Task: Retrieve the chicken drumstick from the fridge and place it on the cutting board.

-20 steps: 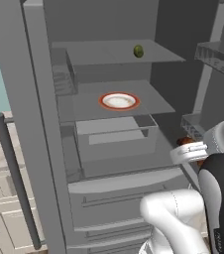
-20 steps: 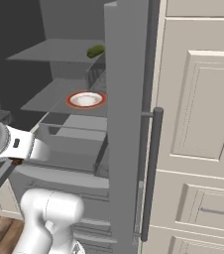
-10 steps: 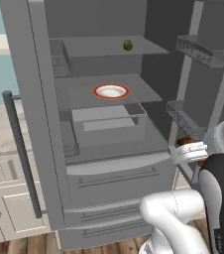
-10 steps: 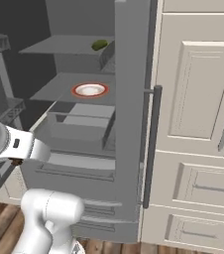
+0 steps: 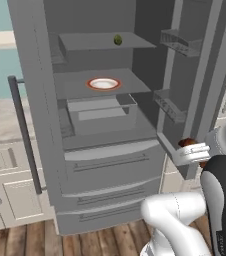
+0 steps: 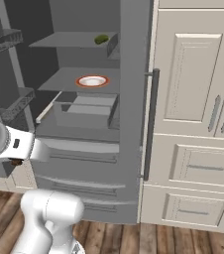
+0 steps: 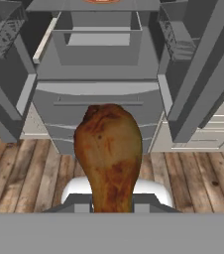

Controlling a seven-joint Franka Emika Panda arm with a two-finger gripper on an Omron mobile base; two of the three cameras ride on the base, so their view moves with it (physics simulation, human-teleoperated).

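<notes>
A: Where's the chicken drumstick (image 7: pixel 108 154) rn?

B: Hand view, centre-bottom of frame, big & close. It rises from the gripper (image 7: pixel 113 204) w/ the fat end up. Long axis runs bottom to top of that frame, narrow end down at the fingers

A: Claw state?

B: Closed on the drumstick. Tips mostly hidden behind the meat, so can't tell how wide the gap is, only that it's clamped on the thin end

A: Base views show it?

B: Left base view: just a dark brown-red bit of it at right-centre of frame, poking above the white hand, beside the lower edge of the open door. Right base view: a tiny dark lump under the hand at the left edge, prob the same thing, too small to be sure. Shape & direction readable in the hand view alone

A: Looks?

B: Glossy brown w/ reddish-orange patches, darker mottling near the top, bulbous up top & tapering down

A: Fridge?

B: The fridge (image 5: pixel 40 125) is open, grey, doors swung wide. Left base view has a white plate (image 5: pixel 103 83) w/ red rim on the mid shelf, small green fruit (image 5: pixel 118 39) on the top shelf, clear drawer (image 5: pixel 102 113) below the plate. Right base view adds cream cabinets (image 6: pixel 198 114) at right of frame; hand view adds wood floor (image 7: pixel 20 173) across the lower part
</notes>
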